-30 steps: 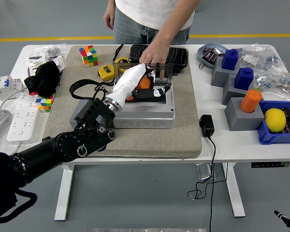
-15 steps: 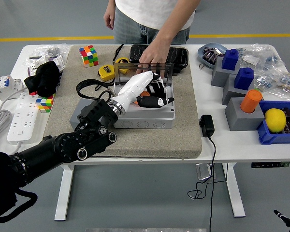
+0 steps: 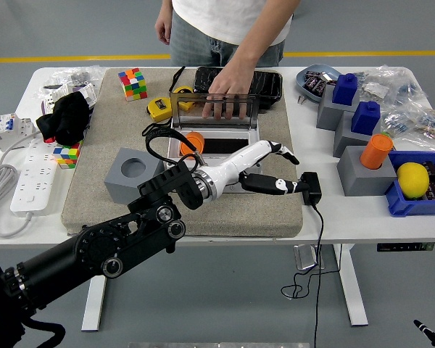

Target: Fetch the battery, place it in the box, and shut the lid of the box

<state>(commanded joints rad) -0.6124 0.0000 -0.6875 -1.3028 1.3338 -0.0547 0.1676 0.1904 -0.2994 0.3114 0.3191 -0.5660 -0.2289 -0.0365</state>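
Nearby, person's hand on lid

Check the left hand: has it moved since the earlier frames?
Yes. The left hand was inside the grey box before; now it has swung out to the box's right, fingers spread and empty, toward the black adapter.
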